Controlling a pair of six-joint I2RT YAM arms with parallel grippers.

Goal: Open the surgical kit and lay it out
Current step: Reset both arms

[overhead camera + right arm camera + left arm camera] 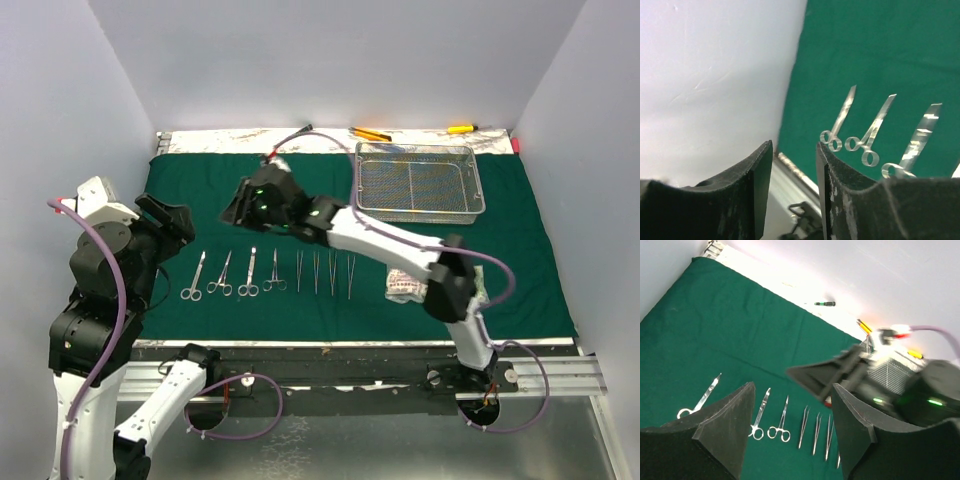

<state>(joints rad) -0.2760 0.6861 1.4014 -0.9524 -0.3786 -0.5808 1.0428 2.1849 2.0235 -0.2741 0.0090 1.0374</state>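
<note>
My right gripper [236, 208] hangs over the dark green cloth [520, 270], just above the far ends of the clamps [234, 275]. Its jaws stand a modest gap apart with nothing between them. My left gripper [168, 214] waits wide and empty near the cloth's left edge. The kit looks nearly laid out to me: the cloth is spread flat on the surface, and four clamps lie in a row with the tweezers [325, 272] lined up beside them. The mesh tray [480, 190] sits at the far right and looks empty, and the clear packets [403, 285] are bunched near my right arm's elbow. I judge the step in hand is to draw clear of the row, so I should rise straight before swinging, keeping my fingers from catching a ring handle and skewing the line. If the packets need spacing next, I'd approach them from above with jaws wider, since thin film is likely to slide on the cloth.
</note>
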